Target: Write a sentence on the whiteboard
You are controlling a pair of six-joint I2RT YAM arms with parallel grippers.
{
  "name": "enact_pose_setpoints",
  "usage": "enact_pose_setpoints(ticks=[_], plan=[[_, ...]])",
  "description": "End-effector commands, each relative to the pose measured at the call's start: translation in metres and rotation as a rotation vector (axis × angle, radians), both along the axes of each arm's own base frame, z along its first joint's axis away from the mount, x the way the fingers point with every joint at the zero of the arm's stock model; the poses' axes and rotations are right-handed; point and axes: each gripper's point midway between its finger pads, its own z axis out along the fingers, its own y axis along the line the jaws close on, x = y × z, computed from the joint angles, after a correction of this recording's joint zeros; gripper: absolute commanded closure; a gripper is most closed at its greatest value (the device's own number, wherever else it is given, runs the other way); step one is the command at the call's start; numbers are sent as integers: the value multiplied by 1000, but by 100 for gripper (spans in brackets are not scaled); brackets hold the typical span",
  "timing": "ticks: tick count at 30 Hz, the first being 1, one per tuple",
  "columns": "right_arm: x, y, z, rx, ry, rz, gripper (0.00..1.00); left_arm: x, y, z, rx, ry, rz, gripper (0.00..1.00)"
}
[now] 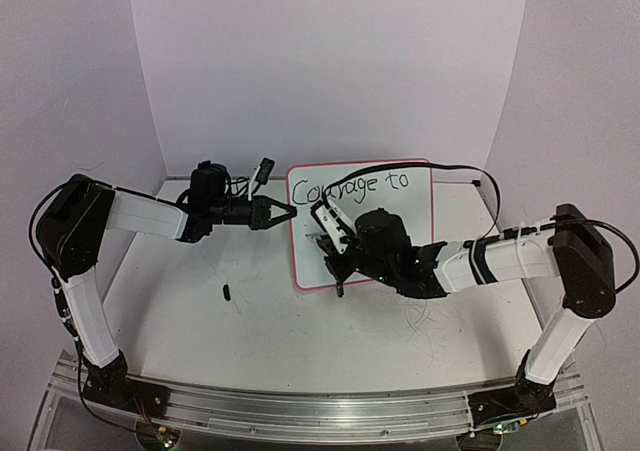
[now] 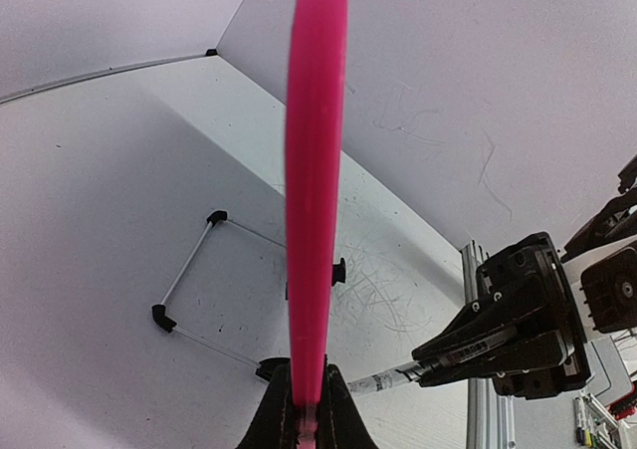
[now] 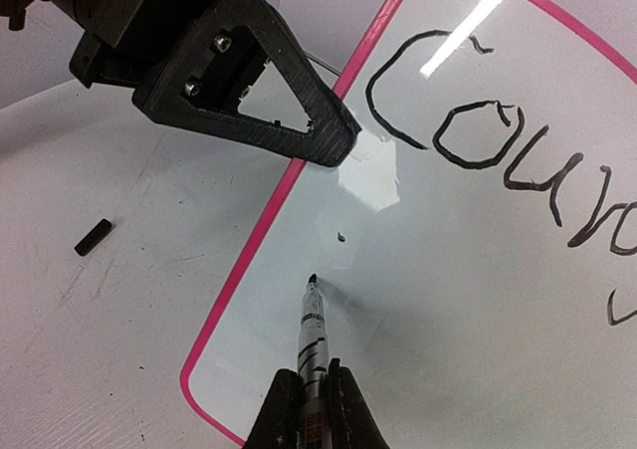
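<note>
Right wrist view is showing the right gripper [image 3: 311,394] squeezing a marker [image 3: 313,330], its tip pointing at the whiteboard [image 3: 468,270] low in the frame. I cannot tell if it is touching. Pushing too hard could be sliding the board out of the left gripper [image 3: 333,140], which is pinching its pink edge at upper left. Both arms are reaching inward, elbows bent.

A robotics lab, shown by white enclosure walls [image 1: 330,61], scuffed tabletop [image 1: 250,341], aluminium rail [image 1: 320,411]

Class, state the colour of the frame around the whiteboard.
Bright pink; the whiteboard frame shows best edge-on in the left wrist view.
</note>
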Motion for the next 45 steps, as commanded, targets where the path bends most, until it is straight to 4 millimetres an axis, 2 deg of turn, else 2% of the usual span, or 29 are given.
enact_pose_setpoints(ticks=[1, 8, 18, 45], plan=[[1, -2, 38, 108, -63, -22, 100, -11, -3, 32, -43, -86, -51, 100], [-2, 0, 54, 159, -91, -2, 100, -12, -3, 33, -44, -90, -52, 100], [11, 4, 43, 126, -80, -56, 100, -13, -3, 34, -46, -92, -54, 100], [18, 11, 22, 66, -53, -67, 100, -13, -3, 35, -48, -94, -56, 100]])
